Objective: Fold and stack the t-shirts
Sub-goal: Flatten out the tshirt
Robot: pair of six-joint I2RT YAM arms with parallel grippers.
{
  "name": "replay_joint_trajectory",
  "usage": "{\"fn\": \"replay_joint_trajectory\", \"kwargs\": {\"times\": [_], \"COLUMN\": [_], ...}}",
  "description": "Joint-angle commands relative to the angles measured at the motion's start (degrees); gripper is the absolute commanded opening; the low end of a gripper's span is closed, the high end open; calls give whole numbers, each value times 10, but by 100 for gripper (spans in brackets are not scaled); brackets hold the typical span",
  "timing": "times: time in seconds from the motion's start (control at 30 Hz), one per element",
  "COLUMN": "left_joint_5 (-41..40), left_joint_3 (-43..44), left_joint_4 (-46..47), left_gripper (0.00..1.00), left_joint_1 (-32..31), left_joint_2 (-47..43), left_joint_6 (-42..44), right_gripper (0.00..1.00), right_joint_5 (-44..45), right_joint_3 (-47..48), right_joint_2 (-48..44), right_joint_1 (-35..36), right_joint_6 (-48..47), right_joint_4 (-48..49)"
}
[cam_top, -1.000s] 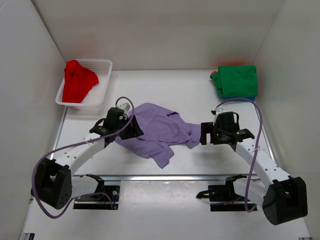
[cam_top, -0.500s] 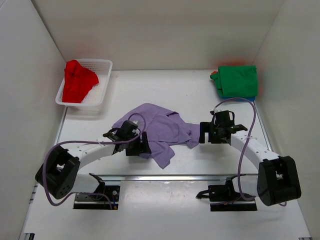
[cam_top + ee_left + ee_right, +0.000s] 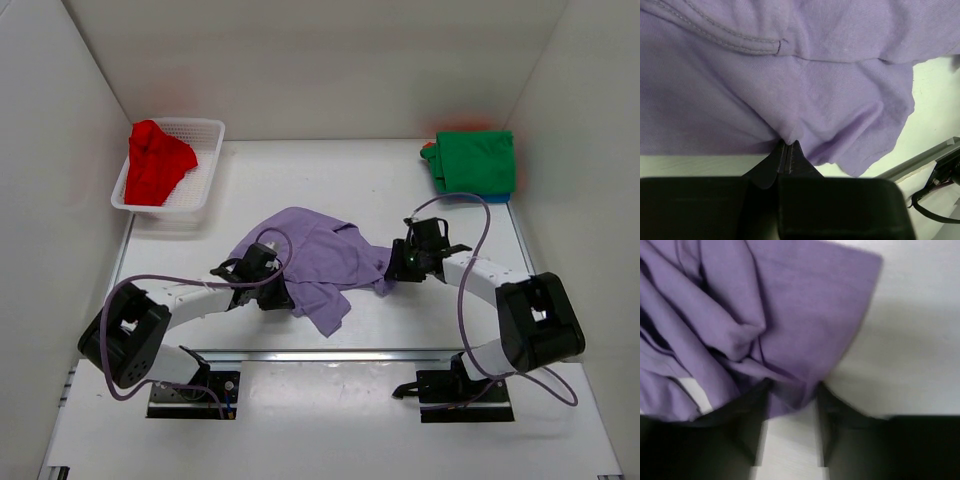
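Purple shirt (image 3: pixel 320 255) lay crumpled on desk (image 3: pixel 330 180), right of basket (image 3: pixel 212 165) | left tool (image 3: pixel 786 148) pinched its hem; right tool (image 3: pixel 790 397) spread astride a fold | we judged: clamp right first, then pull apart evenly.

A lavender t-shirt (image 3: pixel 318 258) lies crumpled mid-bench (image 3: pixel 330 180). The left gripper (image 3: pixel 277 296) meets its near edge and the right gripper (image 3: pixel 396 268) its right edge; the left jaws are shut on the cloth, the right ones still closing. A red t-shirt (image 3: pixel 158 165) fills the white basket (image 3: pixel 207 137) far left. A folded green t-shirt (image 3: pixel 477 162) lies far right.
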Motion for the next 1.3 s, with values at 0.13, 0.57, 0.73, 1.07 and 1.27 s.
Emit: {"fn": "replay_joint_trajectory", "kwargs": {"times": [0.13, 0.57, 0.73, 1.07, 1.27], "left_joint_5": [-23, 101, 80, 77, 88], "left_joint_3": [15, 611, 723, 643, 773], "left_joint_4": [-108, -329, -366, -340, -344], "left_gripper": [0, 0, 0, 0, 0], "left_joint_1": [57, 279, 294, 294, 308], "left_joint_2": [-54, -62, -76, -28, 159], "left_joint_6": [49, 155, 129, 112, 136], "right_gripper": [0, 0, 0, 0, 0], "right_joint_5": [-3, 92, 40, 12, -6], "right_joint_3": [54, 262, 308, 391, 461], "right_joint_2": [11, -281, -348, -269, -109], "right_joint_1": [-19, -101, -168, -156, -162], "right_joint_6": [-6, -41, -37, -59, -96], "right_joint_4": [9, -65, -90, -89, -42]}}
